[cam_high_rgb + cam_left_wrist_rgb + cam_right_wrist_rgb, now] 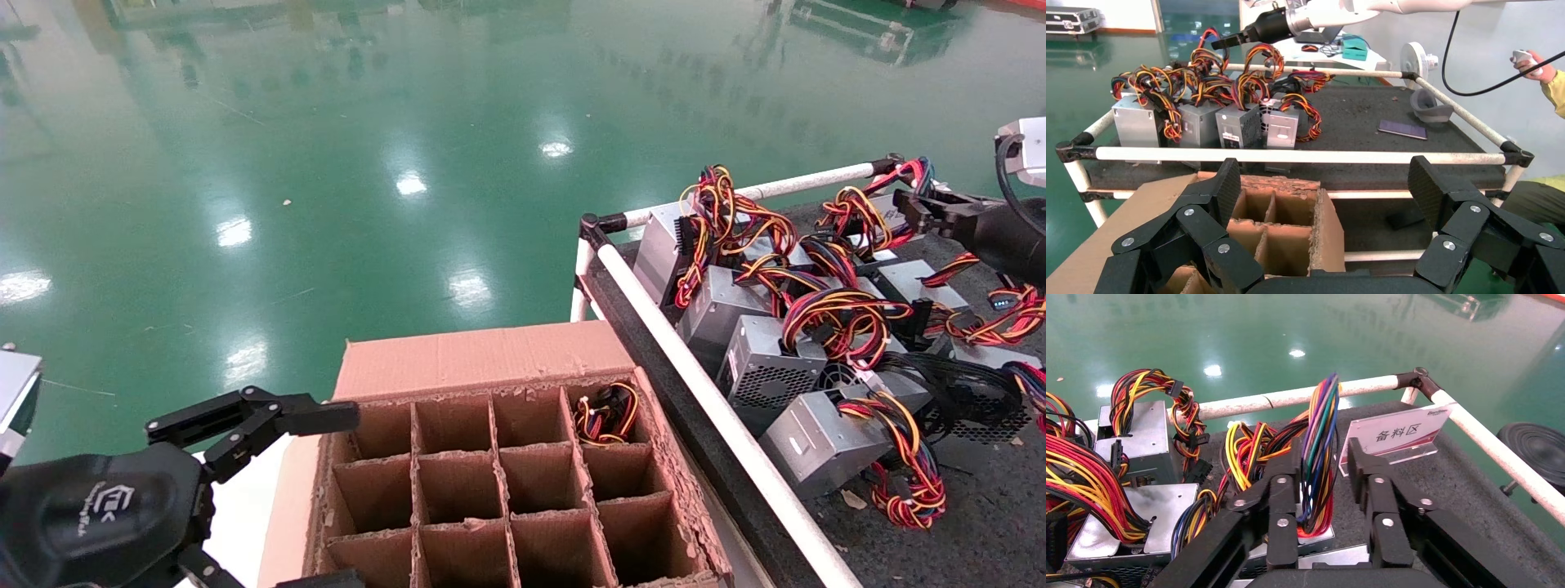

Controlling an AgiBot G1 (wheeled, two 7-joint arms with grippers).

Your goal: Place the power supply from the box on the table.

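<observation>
The power supply rests on the table at its far end, silver, its bundle of purple, green, blue and red wires standing up. My right gripper is open around that bundle: the wires lean on one finger and a gap shows to the other. In the head view this gripper is at the table's far right. The brown box with divider cells stands left of the table. My left gripper hangs open over the box's left side, holding nothing.
Several silver units with orange-yellow-black wires crowd the table beside the white rail. One box cell holds a wire bundle. A white sign stands just past the right gripper. Green floor lies beyond.
</observation>
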